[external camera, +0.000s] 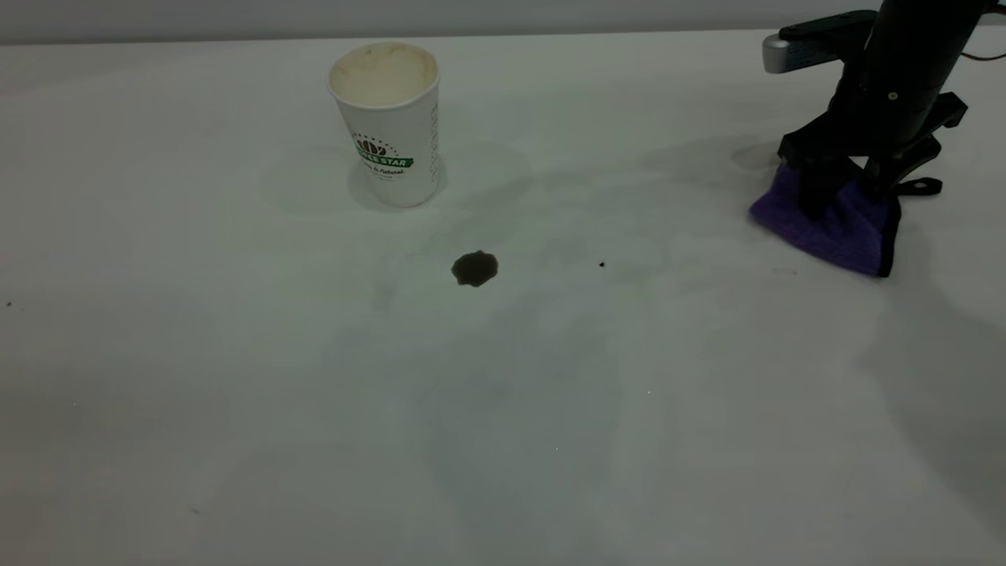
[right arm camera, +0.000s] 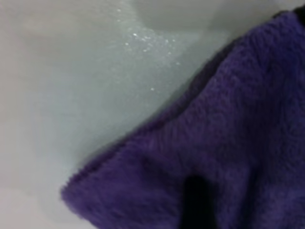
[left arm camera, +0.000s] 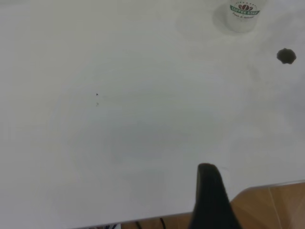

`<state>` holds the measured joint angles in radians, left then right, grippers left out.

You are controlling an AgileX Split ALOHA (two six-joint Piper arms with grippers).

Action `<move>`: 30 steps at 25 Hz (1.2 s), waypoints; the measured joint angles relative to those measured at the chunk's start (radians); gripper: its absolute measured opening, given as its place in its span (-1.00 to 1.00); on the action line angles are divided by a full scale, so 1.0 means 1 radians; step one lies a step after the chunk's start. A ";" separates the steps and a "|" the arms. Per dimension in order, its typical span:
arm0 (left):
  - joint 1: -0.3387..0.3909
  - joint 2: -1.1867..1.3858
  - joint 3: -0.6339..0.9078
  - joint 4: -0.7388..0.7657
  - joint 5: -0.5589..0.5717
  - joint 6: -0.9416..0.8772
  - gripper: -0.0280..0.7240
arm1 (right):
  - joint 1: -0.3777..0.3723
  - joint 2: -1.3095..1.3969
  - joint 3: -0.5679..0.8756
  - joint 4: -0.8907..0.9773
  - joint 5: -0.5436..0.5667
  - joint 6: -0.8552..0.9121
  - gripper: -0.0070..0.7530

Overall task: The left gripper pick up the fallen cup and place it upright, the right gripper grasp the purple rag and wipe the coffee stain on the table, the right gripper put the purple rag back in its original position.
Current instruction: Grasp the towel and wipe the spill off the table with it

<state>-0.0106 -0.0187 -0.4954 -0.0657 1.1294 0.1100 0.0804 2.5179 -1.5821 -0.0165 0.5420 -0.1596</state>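
Observation:
The cup [external camera: 387, 126] stands upright on the table [external camera: 503, 409] at the back left, mouth up; the left wrist view shows it far off [left arm camera: 243, 13]. The coffee stain [external camera: 475, 268] lies in front of it to the right, bare, and also shows in the left wrist view [left arm camera: 286, 56]. The right gripper [external camera: 847, 195] is at the far right, fingers pressed down into the bunched purple rag [external camera: 833, 224], still wide open. The rag fills the right wrist view [right arm camera: 228, 143] around one dark finger [right arm camera: 194, 205]. The left gripper is out of the exterior view; only one black finger [left arm camera: 209, 195] shows.
A tiny black speck [external camera: 602, 265] lies right of the stain. The left wrist view shows the table's edge with wooden floor [left arm camera: 271, 205] beyond it. The rag's black loop [external camera: 921, 187] sticks out beside the right gripper.

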 joint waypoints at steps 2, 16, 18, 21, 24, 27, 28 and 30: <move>0.000 0.000 0.000 0.000 0.000 0.000 0.53 | 0.000 0.010 -0.007 0.016 0.002 0.000 0.20; 0.000 0.000 0.000 0.000 0.000 0.000 0.53 | 0.102 -0.009 -0.053 0.178 0.139 -0.057 -0.79; 0.000 0.000 0.000 0.000 0.000 0.000 0.53 | 0.146 -0.030 -0.088 0.195 0.191 -0.056 -0.79; 0.000 0.000 0.000 0.000 0.000 0.000 0.53 | 0.225 -0.063 -0.164 0.198 0.247 -0.042 -0.79; 0.000 0.000 0.000 0.000 0.000 0.000 0.53 | 0.312 -0.068 -0.209 0.200 0.272 -0.018 -0.79; 0.000 0.000 0.000 0.000 0.000 0.000 0.53 | 0.399 -0.068 -0.215 0.202 0.273 0.013 -0.79; 0.000 0.000 0.000 0.000 0.000 0.000 0.53 | 0.426 -0.068 -0.215 0.203 0.267 0.020 -0.79; 0.000 0.000 0.000 0.000 0.000 0.000 0.53 | 0.469 -0.059 -0.216 0.208 0.240 0.035 -0.79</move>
<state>-0.0106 -0.0187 -0.4954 -0.0657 1.1294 0.1100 0.5489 2.4585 -1.7979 0.1912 0.7819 -0.1244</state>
